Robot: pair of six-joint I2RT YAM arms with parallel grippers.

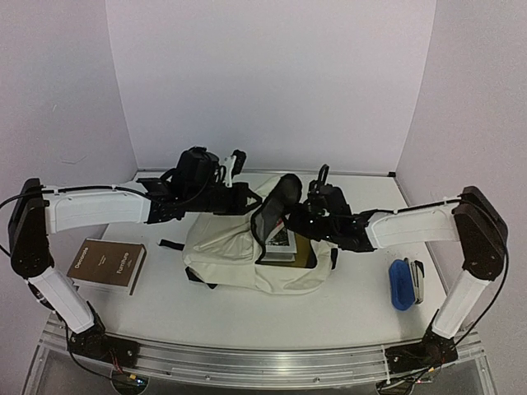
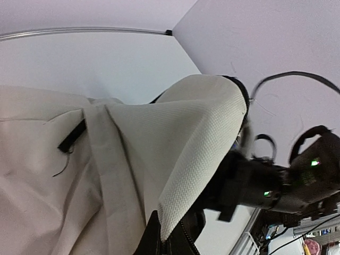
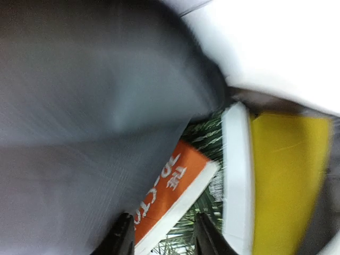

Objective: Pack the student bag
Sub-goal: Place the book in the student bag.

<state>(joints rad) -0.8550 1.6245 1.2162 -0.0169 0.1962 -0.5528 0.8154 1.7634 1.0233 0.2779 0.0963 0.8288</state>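
Two states: left end effector (image 2: 169, 240) pinches student bag (image 2: 191, 138); right end effector (image 3: 162, 236) parted, empty.

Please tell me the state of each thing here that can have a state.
student bag: open, flap held up.
left tool: shut on the bag's flap.
right tool: open, in the bag's mouth.
orange book: lying inside the bag.
brown book: closed, flat on the table.

We see the student bag (image 2: 196, 138) as coarse, matt woven canvas, its lining (image 3: 79, 106) a smoother grey cloth. The orange book (image 3: 170, 186) has a smooth paper cover; the brown book (image 1: 111, 265) looks matt. The rail (image 1: 247, 355) is brushed metal.
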